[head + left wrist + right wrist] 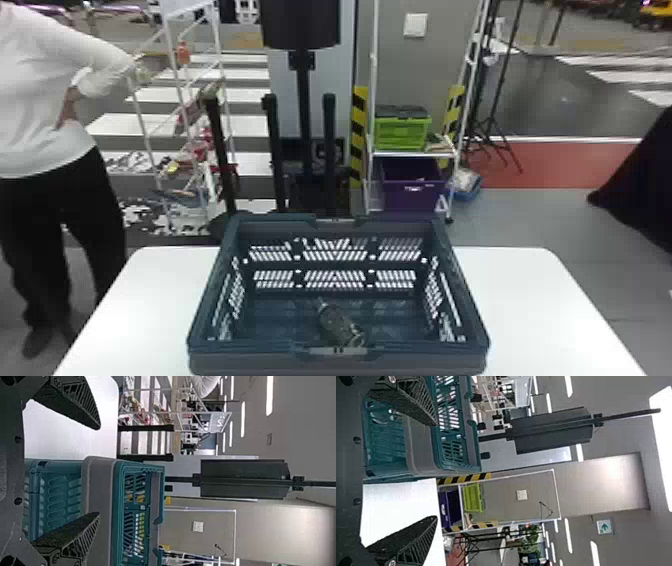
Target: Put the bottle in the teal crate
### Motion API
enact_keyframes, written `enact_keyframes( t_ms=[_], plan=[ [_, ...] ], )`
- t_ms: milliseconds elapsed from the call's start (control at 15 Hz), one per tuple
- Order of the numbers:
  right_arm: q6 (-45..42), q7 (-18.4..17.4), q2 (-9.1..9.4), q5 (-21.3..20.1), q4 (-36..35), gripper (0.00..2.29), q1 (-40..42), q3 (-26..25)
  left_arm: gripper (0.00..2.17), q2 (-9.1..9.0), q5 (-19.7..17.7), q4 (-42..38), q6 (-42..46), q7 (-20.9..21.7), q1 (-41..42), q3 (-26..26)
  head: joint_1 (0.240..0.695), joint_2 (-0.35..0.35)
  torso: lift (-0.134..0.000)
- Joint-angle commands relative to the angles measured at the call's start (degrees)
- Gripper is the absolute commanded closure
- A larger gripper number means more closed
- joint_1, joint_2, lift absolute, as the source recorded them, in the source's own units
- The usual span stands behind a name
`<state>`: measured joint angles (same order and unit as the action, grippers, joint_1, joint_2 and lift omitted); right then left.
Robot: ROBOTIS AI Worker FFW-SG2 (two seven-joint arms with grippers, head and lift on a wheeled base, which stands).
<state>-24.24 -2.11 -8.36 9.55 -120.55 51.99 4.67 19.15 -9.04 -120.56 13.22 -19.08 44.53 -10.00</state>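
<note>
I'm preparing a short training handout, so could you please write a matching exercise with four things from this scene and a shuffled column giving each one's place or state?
1. bottle
2. teal crate
3. left gripper
4. purple box

A. below the green box
B. open
C. inside another listed item
D. on the white table

Pairs: 1-C; 2-D; 3-B; 4-A
</note>
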Motion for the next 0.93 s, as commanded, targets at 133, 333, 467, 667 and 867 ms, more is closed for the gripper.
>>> enact_keyframes(
  t_ms=[133,333,467,667,867],
  plan=[
    [3.1,0.0,0.01,-0.9,-0.3,0.06,-0.2,-0.5,0.12,-0.17,0.2,-0.8,-0.4,-0.1,-0.1,-0.2,0.499,0.0,0.0],
    [5.2,0.0,-0.08,-1.5,-0.2,0.06,-0.5,-0.6,0.12,-0.17,0.2,-0.9,-1.1,-0.3,-0.3,-0.1,0.499,0.0,0.0],
    [5.2,0.2,-0.17,-1.5,-0.4,0.07,-0.4,-0.6,0.12,-0.17,0.2,-1.0,-1.1,-0.3,-0.1,-0.2,0.499,0.0,0.0],
    [5.2,0.3,-0.43,-1.7,-0.8,0.07,-0.1,-0.6,0.12,-0.25,0.6,-1.2,-0.5,-0.4,0.6,-0.3,0.499,0.0,0.0],
    [5.0,0.5,-0.43,-2.0,-1.1,0.07,0.5,-0.6,0.11,-0.25,1.5,-1.4,0.9,-0.5,1.8,-0.4,0.499,0.0,0.0]
  ],
)
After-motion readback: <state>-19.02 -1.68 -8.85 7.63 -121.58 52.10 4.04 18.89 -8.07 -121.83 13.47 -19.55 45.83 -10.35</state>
